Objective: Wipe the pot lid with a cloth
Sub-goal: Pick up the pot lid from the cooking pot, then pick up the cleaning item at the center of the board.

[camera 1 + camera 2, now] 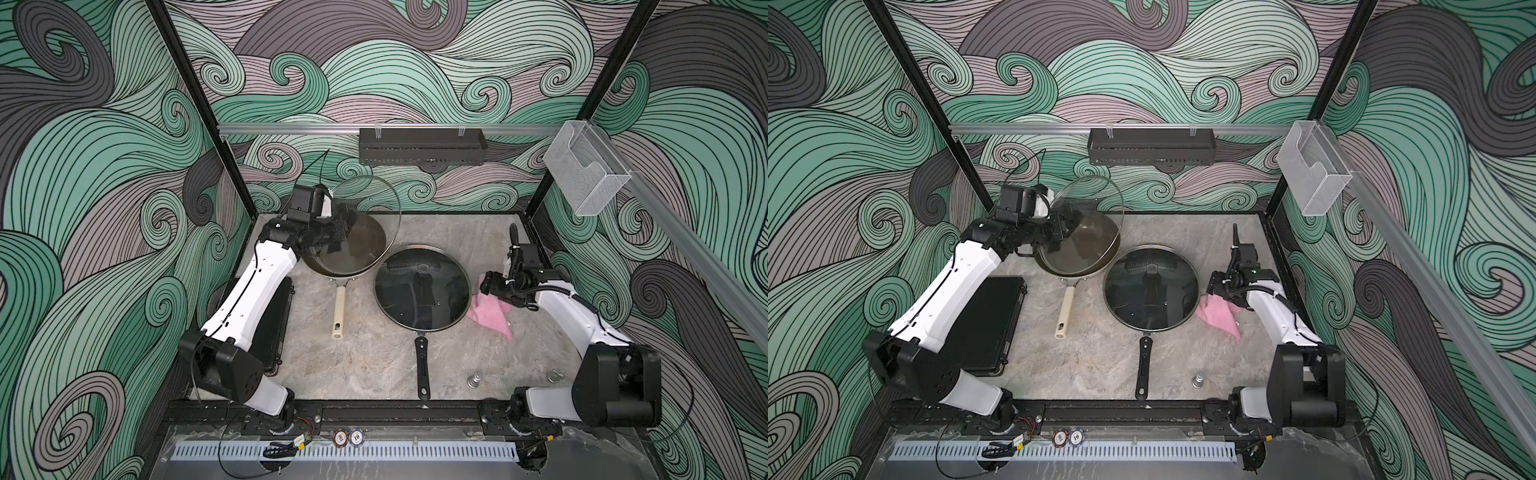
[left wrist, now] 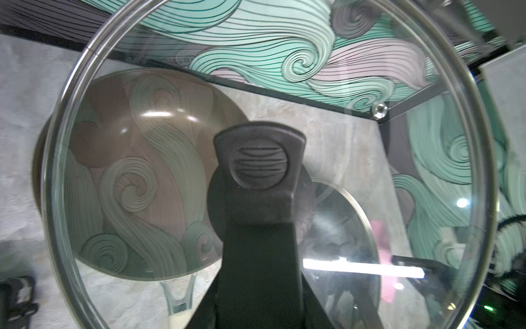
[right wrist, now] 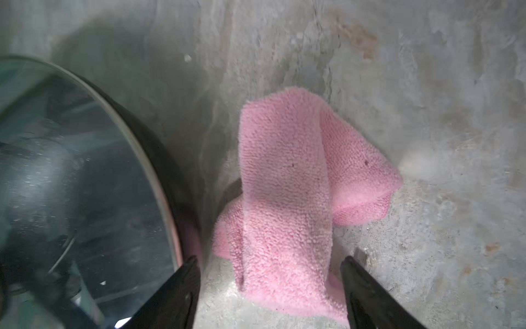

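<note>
My left gripper [image 1: 343, 226] [image 1: 1065, 226] is shut on the black handle [image 2: 259, 171] of a round glass pot lid [image 1: 368, 199] [image 1: 1090, 199] [image 2: 355, 159]. It holds the lid tilted on edge above a brown pan [image 1: 347, 253]. The pink cloth [image 1: 492, 311] [image 1: 1221, 316] [image 3: 284, 185] lies crumpled on the table, right of a black pan. My right gripper [image 1: 486, 284] [image 1: 1212, 286] [image 3: 270, 270] is down over the cloth's far end. Its jaws stand open, one on each side of a raised fold.
A second glass lid [image 1: 422, 286] [image 3: 71, 176] covers the black pan, whose handle [image 1: 422, 365] points to the front. The brown pan's cream handle [image 1: 338, 307] also points forward. A black flat case [image 1: 272, 324] lies at left. Small metal weights [image 1: 475, 379] stand front right.
</note>
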Tool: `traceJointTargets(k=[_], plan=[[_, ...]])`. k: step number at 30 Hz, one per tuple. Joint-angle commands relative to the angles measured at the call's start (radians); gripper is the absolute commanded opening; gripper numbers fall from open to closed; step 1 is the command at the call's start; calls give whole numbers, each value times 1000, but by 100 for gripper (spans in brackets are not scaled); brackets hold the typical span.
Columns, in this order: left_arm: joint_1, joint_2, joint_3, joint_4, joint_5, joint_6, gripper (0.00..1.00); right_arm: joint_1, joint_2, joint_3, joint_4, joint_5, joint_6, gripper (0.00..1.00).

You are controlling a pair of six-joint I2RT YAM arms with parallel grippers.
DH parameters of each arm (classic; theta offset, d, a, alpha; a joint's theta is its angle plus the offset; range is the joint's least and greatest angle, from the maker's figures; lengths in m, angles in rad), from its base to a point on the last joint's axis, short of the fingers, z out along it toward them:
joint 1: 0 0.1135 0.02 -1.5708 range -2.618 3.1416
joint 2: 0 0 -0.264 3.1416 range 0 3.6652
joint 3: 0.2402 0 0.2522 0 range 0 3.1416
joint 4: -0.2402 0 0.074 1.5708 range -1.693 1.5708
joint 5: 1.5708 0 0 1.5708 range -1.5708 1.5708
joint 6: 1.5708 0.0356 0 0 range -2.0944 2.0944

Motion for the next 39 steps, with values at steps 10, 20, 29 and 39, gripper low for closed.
traceJointTargets(k=[10,20,29,39], plan=[[12,-170,-73,411,299,-177,0,3,98,-45,38,44,-40,17],[60,-193,-167,650,491,-322,0,2,-90,154,-67,-15,-61,0],[77,-180,-205,860,646,-478,0,44,-171,336,125,-332,-62,0],[55,-127,-248,1040,805,-563,0,198,-10,436,677,-577,137,0]])
